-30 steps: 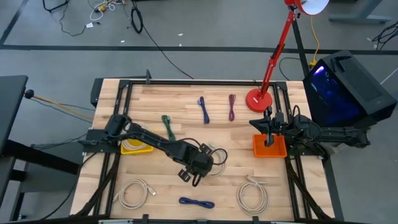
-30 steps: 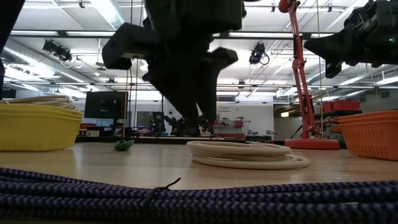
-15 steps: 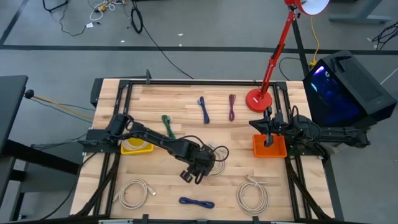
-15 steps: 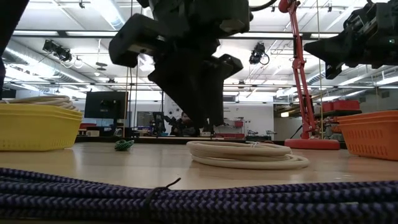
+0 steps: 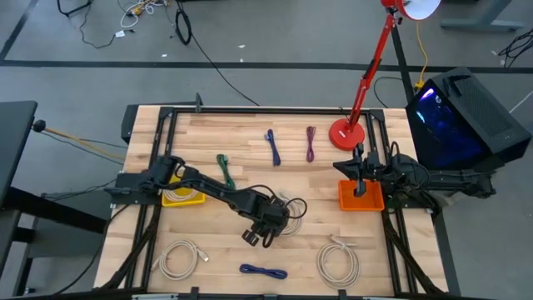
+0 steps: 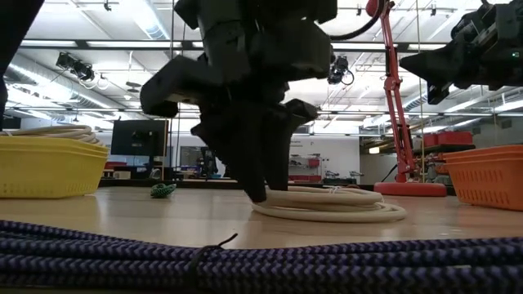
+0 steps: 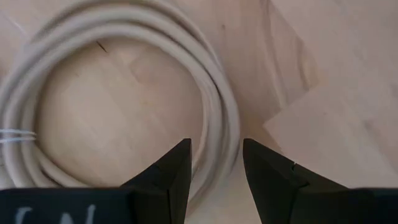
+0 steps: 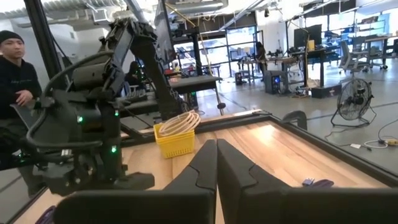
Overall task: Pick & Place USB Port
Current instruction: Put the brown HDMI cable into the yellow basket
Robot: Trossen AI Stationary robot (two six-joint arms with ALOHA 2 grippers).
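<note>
A white coiled cable [image 5: 290, 210] lies flat on the wood at the middle of the table, also seen in the low view [image 6: 327, 204]. My left gripper [image 5: 263, 230] is down at its near-left rim, pointing down, open. In the left wrist view the gripper [image 7: 217, 149] has one finger inside the ring and one outside, with the coil's strands [image 7: 214, 99] between them. My right gripper [image 5: 360, 173] hangs shut above the orange basket [image 5: 346, 202], its closed fingertips showing in the right wrist view [image 8: 216, 149]. My left gripper stands astride the coil's rim strands [image 7: 219, 124] from above, one finger inside the ring and one outside. I cannot tell whether the fingers touch the cable. The coil lies flat on the table.
A yellow basket [image 5: 181, 197] holding a white coil sits at the left edge. Green [image 5: 225, 171], blue [image 5: 272, 147] and purple [image 5: 311, 143] cables lie toward the far side, beside the red lamp base [image 5: 346, 133]. Two white coils [image 5: 179, 258] [image 5: 337, 260] and a dark blue cable [image 5: 263, 271] lie near the front edge.
My left gripper has come down to the table at the white coil's rim, shifting slightly toward the near edge, fingers staying open. The coil has kept its place.
</note>
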